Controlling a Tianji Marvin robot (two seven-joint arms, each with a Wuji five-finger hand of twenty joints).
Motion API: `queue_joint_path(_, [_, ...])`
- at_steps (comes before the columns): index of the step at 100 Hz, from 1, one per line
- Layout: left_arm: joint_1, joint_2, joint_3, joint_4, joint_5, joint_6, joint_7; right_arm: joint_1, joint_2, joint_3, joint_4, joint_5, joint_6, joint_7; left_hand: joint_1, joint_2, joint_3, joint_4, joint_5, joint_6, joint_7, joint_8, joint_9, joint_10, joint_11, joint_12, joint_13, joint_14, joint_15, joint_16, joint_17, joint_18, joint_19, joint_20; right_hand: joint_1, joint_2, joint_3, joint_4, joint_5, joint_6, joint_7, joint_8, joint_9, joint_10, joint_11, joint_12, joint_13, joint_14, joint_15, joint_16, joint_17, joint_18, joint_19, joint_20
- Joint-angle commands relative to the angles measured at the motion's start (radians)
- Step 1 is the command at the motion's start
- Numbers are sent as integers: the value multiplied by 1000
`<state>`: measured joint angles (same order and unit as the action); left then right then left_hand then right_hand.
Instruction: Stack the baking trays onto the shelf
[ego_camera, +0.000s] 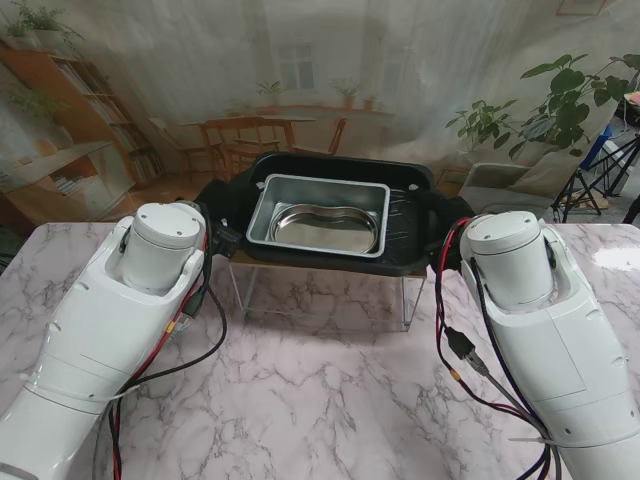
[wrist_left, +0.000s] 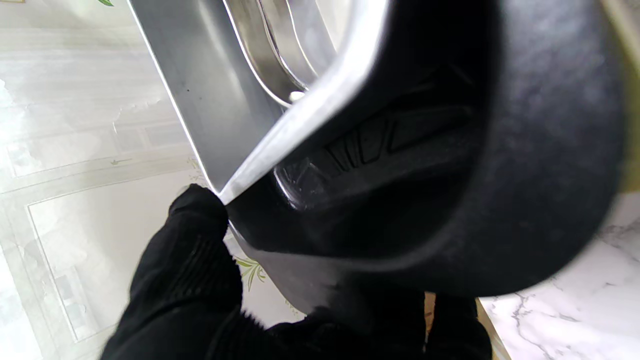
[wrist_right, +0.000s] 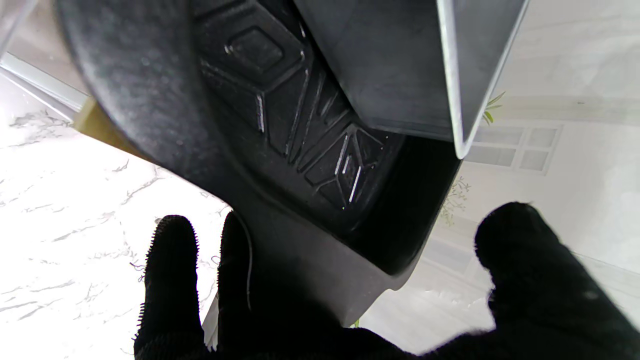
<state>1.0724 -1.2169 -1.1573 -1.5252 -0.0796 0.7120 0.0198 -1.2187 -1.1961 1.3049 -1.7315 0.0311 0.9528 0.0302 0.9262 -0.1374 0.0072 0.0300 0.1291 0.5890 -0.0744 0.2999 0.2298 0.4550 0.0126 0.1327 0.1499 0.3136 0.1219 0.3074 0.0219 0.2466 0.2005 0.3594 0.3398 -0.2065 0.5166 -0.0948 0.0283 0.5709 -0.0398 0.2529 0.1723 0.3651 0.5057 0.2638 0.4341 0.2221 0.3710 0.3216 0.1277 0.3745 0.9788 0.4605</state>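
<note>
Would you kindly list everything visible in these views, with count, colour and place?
Large black plastic baking tray: one, black, on the shelf, a hand at each end.
Rectangular silver metal baking tray: one, silver, nested inside the black tray.
Shiny curved steel dish: one, silver, inside the silver tray.
Clear acrylic shelf: one, transparent, far middle of the table.
White marble-patterned table: one, white and grey.
Left robot hand: one, black-gloved, open at the black tray's left end.
Right robot hand: one, black-gloved, open at its right end.
</note>
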Motion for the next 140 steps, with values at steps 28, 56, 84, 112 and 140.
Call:
queue_joint_path(28, [-32, -35, 11, 7, -18, -27, -24, 25, -32, -23, -23, 32, 5, 7, -55, 10, -28, -32, 90, -444, 86, -36, -110, -256, -36, -37, -14, -52, -20, -9, 23, 9, -43, 50, -18, 22, -25, 25, 129, -570, -2, -25, 1, -215, -1, -4, -15, -33, -41, 2, -9, -51, 5, 13])
queue_joint_path(56, [-40, -44, 13, 20, -28, -16, -9, 22, -29, -13, -12, 20, -13, 5, -68, 13, -31, -34, 89, -450, 90, -41, -129, -245, -40, -38, -12, -52, -20, -7, 26, 46, -45, 71, -18, 21, -20, 25, 121, -571, 30, 48, 1, -230, -79, -36, -56, -48, -70, -11, -42, -61, -30, 11])
queue_joint_path(84, [-39, -42, 6, 11, -28, -12, -11, 12, -20, 8, -8, 9, -38, 13, -74, 12, -29, -35, 97, -453, 93, -46, -133, -264, -42, -67, -18, -49, -25, -9, 27, 57, -53, 79, -14, 20, -25, 25, 124, -588, 57, 148, 3, -234, -97, -40, -68, -54, -91, -18, -55, -66, -52, 17])
queue_joint_path(112, [-37, -38, -5, 3, -20, -18, -12, -1, -10, 31, -20, -18, -61, 20, -74, 10, -29, -35, 102, -465, 98, -46, -114, -285, -34, -53, -14, -47, -23, -6, 33, 76, -49, 94, -13, 18, -24, 26, 98, -588, 198, 191, 2, -238, -87, -35, -76, -67, -98, -20, -62, -77, -72, 29])
queue_joint_path(140, [-38, -42, -9, 14, -18, -15, 2, -8, -10, 41, -19, -23, -76, 14, -74, 10, -29, -35, 104, -473, 99, -47, -113, -303, -36, -49, -25, -44, -28, -9, 20, 72, -68, 86, -9, 14, -17, 25, 92, -594, 217, 155, 3, -256, -97, -39, -88, -83, -121, -34, -69, -91, -89, 28])
